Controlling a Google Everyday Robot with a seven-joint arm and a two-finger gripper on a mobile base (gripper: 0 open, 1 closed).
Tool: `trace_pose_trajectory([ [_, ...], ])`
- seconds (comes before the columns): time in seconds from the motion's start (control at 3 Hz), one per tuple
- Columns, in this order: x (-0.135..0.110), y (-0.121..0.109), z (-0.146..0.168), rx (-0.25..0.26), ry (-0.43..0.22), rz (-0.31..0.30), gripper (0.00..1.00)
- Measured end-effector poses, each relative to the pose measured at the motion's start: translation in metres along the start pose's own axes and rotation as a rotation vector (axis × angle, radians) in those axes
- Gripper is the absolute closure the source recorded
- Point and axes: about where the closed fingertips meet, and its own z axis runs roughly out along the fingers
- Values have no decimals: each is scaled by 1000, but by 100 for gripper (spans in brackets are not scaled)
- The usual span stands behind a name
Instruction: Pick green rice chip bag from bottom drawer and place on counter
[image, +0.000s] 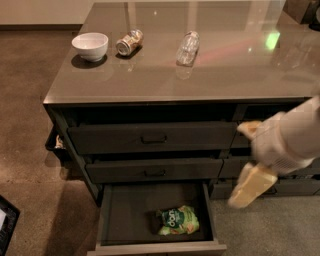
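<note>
- Step in hand, as I judge it: the approach. The end effector (251, 186) hangs to the right of the open bottom drawer (129, 212), above its level and outside it, holding nothing.
- The end effector is spread (though it shows only as a pale smear).
- The green rice chip bag (178, 221) lies on the drawer floor, right of middle and near the front edge, well apart from the end effector.
- Next move calls for travelling left and down into the drawer, clearing its right wall, then closing on the crinkled bag from above.
- On the counter (210, 75): one white bowl (90, 45), one tin can (129, 42) on its side, one clear bottle (187, 48) lying down.
- One bag; three drawers in the left stack, only the lowest open.
</note>
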Motion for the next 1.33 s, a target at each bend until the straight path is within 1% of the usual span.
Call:
trace_pose_trajectory([
  [0.33, -7, 46, 95, -102, -73, 2, 0],
  [0.67, -11, 70, 192, -181, -151, -27, 0],
  [1.0, -9, 61, 219, -163, -194, 16, 0],
  [1.33, -9, 61, 219, -163, -194, 16, 0],
])
